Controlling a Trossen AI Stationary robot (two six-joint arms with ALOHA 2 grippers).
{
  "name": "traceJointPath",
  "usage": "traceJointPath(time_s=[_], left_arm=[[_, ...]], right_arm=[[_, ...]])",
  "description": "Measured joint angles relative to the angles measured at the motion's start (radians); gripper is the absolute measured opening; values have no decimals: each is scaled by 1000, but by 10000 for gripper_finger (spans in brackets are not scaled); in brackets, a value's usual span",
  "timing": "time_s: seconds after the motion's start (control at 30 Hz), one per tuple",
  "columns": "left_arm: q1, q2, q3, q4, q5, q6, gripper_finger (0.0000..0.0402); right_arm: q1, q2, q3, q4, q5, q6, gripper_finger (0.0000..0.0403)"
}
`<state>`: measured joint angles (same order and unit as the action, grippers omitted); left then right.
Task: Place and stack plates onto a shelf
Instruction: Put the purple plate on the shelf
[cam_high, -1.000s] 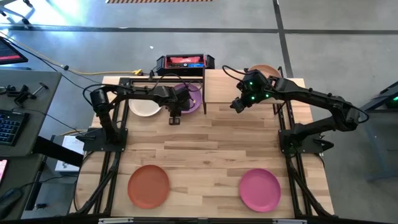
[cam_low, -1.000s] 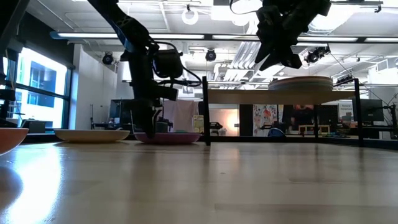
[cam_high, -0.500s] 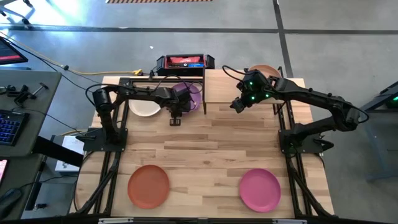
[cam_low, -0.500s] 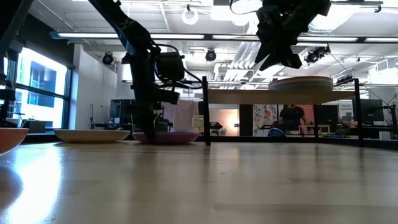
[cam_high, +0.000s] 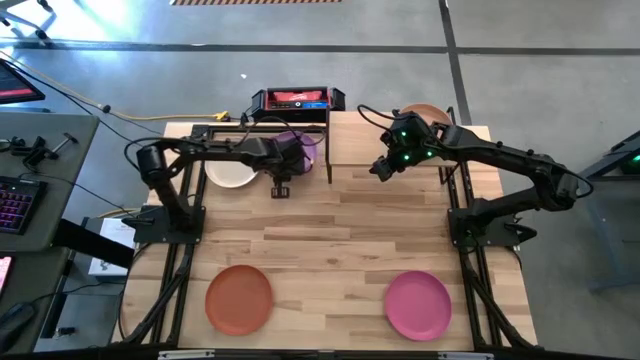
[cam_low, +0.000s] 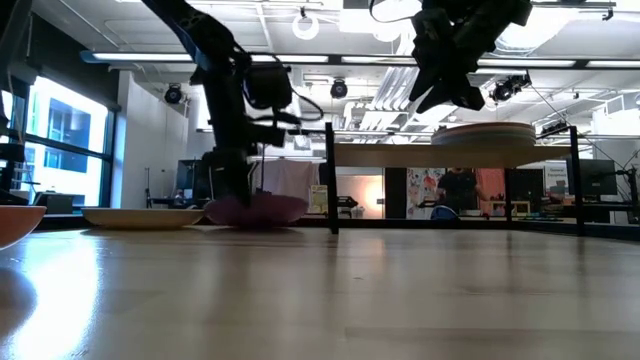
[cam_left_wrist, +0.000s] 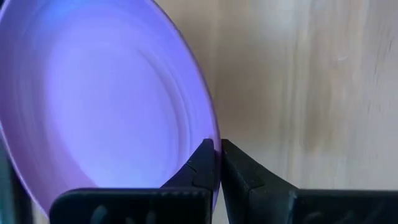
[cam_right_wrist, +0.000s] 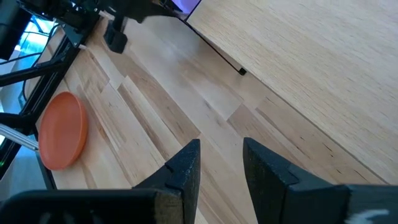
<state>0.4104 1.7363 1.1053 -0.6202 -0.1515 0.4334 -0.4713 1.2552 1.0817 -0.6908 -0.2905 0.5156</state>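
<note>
We log the left tool (cam_left_wrist: 216, 163) pinched on the rim of the purple plate (cam_left_wrist: 106, 99), at the table's (cam_high: 340, 220) back beside the shelf (cam_high: 390, 140); right tool (cam_right_wrist: 217, 163) parted above the shelf; plate judged stiff, light, slippery; rim hold suits.

The pale wooden surface (cam_high: 340, 225) carries the shelf (cam_high: 385, 140) at its far edge, right of the middle. On the shelf's right end lies a tan plate (cam_high: 424, 112). On the surface near the far left corner lies the cream plate (cam_high: 228, 172); just beside it, toward the shelf, the purple plate (cam_high: 300, 150) is pinched at its rim by the left hand (cam_high: 281, 180). Near the front edge lie the rust orange plate (cam_high: 239, 298), left of the middle, and the magenta plate (cam_high: 418, 305), right of it, well apart.
</note>
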Motion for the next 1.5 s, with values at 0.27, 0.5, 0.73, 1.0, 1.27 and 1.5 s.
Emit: traceJointPath(time_s=[0.27,0.5,0.73,1.0,1.27,1.5], left_arm=[[-7,-127,0,13,-47,-14,1],[-11,-280,0,25,-179,-12,1],[-17,-423,0,154,-196,33,1],[-49,-486,0,478,-193,183,1],[-54,-478,0,657,-143,216,1],[-54,-451,51,678,-136,277,1]], right_arm=[[0,0,0,0,0,0,103],[0,0,0,18,0,0,103],[0,0,0,134,0,3,103],[0,0,0,386,-6,-8,103],[-6,-39,0,633,-10,-53,103],[-37,-104,0,781,-8,-90,103]])
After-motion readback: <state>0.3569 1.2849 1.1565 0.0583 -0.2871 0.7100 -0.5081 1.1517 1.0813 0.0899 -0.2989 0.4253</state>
